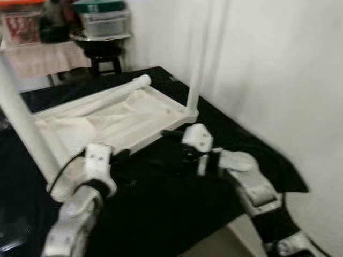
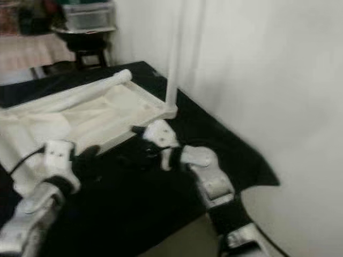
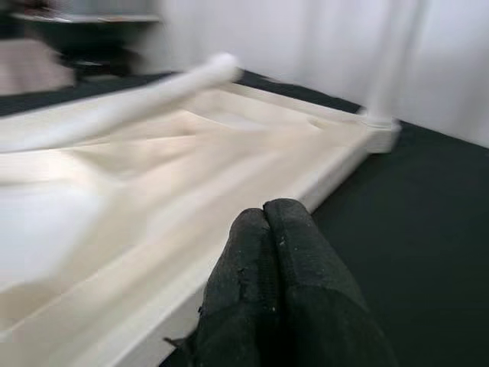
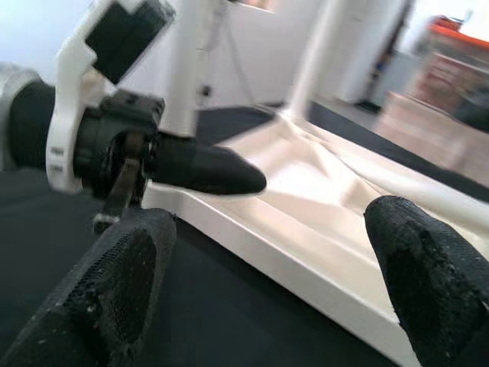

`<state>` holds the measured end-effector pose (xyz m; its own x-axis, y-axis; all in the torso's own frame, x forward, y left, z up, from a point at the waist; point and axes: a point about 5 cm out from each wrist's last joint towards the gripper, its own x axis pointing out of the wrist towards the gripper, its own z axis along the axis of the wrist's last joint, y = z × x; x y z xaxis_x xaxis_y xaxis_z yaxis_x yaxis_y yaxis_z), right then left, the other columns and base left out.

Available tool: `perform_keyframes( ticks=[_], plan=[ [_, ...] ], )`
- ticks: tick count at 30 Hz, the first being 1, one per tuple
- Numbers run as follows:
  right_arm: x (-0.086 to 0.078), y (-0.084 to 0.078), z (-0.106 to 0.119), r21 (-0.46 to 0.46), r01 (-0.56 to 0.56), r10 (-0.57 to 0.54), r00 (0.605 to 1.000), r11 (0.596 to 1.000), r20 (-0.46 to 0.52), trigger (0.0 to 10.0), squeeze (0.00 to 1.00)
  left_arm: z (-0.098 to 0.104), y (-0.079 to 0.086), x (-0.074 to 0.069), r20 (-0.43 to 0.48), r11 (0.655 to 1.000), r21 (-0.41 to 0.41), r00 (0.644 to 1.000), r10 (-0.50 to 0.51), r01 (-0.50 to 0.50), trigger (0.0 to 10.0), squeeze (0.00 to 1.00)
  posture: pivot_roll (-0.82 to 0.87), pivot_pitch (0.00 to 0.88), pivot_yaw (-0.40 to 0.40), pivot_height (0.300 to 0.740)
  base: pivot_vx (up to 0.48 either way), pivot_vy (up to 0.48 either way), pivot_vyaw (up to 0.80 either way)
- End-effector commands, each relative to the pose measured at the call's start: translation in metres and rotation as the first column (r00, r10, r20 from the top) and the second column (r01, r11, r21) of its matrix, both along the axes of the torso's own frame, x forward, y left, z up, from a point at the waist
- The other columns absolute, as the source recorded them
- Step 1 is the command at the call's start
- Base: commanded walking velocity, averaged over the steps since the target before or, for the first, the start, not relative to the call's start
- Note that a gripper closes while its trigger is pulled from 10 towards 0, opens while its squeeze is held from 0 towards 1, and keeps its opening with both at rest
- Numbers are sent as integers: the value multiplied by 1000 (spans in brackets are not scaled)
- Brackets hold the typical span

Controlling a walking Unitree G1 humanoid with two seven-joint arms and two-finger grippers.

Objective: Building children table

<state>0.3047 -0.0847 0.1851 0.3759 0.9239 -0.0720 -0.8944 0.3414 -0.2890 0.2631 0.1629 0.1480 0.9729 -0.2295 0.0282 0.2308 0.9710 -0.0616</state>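
White table frame (image 1: 115, 120) lies upside down on a black cloth (image 1: 177, 203), w/ the pale, hard underside of the tabletop inside its rectangular rim. Frame looks smooth, hard, matte; the rim is flat-sided w/ squared edges. Legs are round white tubes: one leg (image 1: 197, 69) stands upright at the far right corner, close to the white wall (image 1: 268, 69); a second leg (image 1: 24, 123) rises at the near left corner, tilted toward the camera; a third tube (image 1: 102, 96) lies along the frame's far side w/ a rounded end. Another leg stands upright at the far left corner. So four tubes counted.

Left gripper (image 3: 266, 229) sits at the frame's near rim, its two black fingers pressed together, tips shut w/ nothing between them; finger surface is rough, grainy. Can't tell if the tips touch the rim or hover just over it.

Right gripper (image 4: 260, 252) is beside the same near rim, further right, fingers (image 4: 428, 267) spread wide apart, holding nothing, pads coarse and pebbly. Its wrist view looks across at the left gripper's tips against the rim.

Behind, blurry: a dark stool (image 1: 102, 51) carrying a lidded plastic box (image 1: 102, 21).
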Motion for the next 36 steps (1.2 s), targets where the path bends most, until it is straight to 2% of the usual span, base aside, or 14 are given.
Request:
perform_keyframes(
  ticks=[1, 7, 12, 20, 23, 25, 27, 30, 33, 35, 36],
  plan=[
    [1, -1, -1, -35, -7, 8, 1000, 999, 18, 10000, 0, -3, -1, -1, -24, 1000, 14, 1000, -5, 5, 10000, 0, -63, 0, -27, 740, 0, 0, 800],
    [5, -2, -3, -67, 25, -23, 999, 997, 30, 10000, 0, -4, -2, -1, -29, 1000, 21, 999, -19, 20, 10000, 0, -65, 0, -26, 740, 0, 0, 800],
    [16, -7, -8, -93, 139, -136, 990, 986, 29, 10000, 0, -4, -3, -2, -31, 999, 24, 999, -25, 26, 10000, 0, -68, 0, -27, 740, 0, 0, 799],
    [19, -8, -11, -98, 186, -183, 982, 978, 41, 10000, 0, -4, -3, -1, -29, 999, 35, 999, -17, 18, 10000, 0, -68, 0, -26, 740, 0, 0, 795],
    [26, -10, -13, -105, 252, -247, 967, 962, 54, 10000, 0, -3, -4, -1, -21, 999, 47, 1000, -20, 21, 10000, 0, -67, 0, -25, 740, 0, 0, 792],
    [32, -14, -14, -122, 324, -316, 945, 938, 84, 10000, 0, -3, -4, -1, -22, 999, 46, 1000, -21, 22, 10000, 0, -65, 0, -23, 740, 0, 0, 681],
    [32, -14, -14, -122, 324, -316, 945, 938, 84, 10000, 0, -3, -4, -1, -22, 999, 46, 1000, -21, 22, 10000, 0, -65, 0, -23, 740, 0, 0, 681],
    [39, -23, -23, -208, 379, -367, 925, 902, 94, 10000, 0, -3, -3, -1, -22, 999, 45, 1000, -19, 20, 10000, 0, -64, 0, -23, 740, 0, 0, 0],
    [40, -26, -25, -237, 384, -373, 923, 892, 93, 10000, 0, -2, -3, -1, -22, 999, 45, 1000, -18, 19, 10000, 0, -64, 0, -23, 740, 0, 0, 0],
    [37, -32, -32, -313, 345, -340, 938, 885, 73, 10000, 0, -2, -3, -1, -23, 999, 45, 1000, -14, 15, 10000, 0, -62, 0, -23, 740, 0, 0, 0],
    [37, -32, -32, -313, 345, -340, 938, 885, 73, 10000, 0, -2, -3, -1, -23, 999, 45, 1000, -14, 15, 10000, 0, -62, 0, -23, 740, 0, 0, 0]
  ],
)
